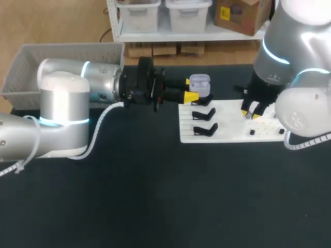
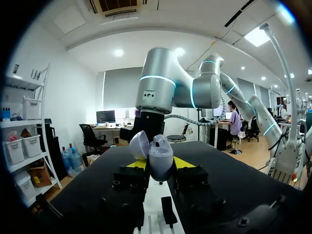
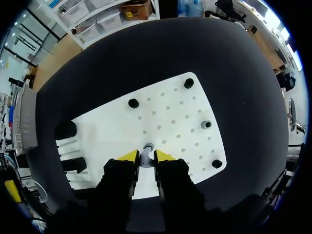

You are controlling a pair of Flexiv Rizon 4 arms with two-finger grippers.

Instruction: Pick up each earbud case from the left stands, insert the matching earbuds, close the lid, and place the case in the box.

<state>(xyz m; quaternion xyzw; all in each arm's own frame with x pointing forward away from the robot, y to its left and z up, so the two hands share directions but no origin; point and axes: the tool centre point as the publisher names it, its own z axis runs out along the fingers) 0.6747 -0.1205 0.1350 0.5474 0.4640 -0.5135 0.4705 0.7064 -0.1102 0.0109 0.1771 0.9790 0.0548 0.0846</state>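
Your right gripper [image 3: 146, 156] is closed narrow on a small earbud [image 3: 147, 147] over the perforated end of the white board [image 1: 227, 126]. Its tips point straight down, probably for a clean lift. At the board's far edge, your left gripper [image 1: 190, 89] clamps the earbud case [image 1: 200, 85] level with its lid open, presumably to receive that earbud. The head and right wrist views show the earbud. All three views show the box [image 1: 67, 59], on the shelf behind the bench.
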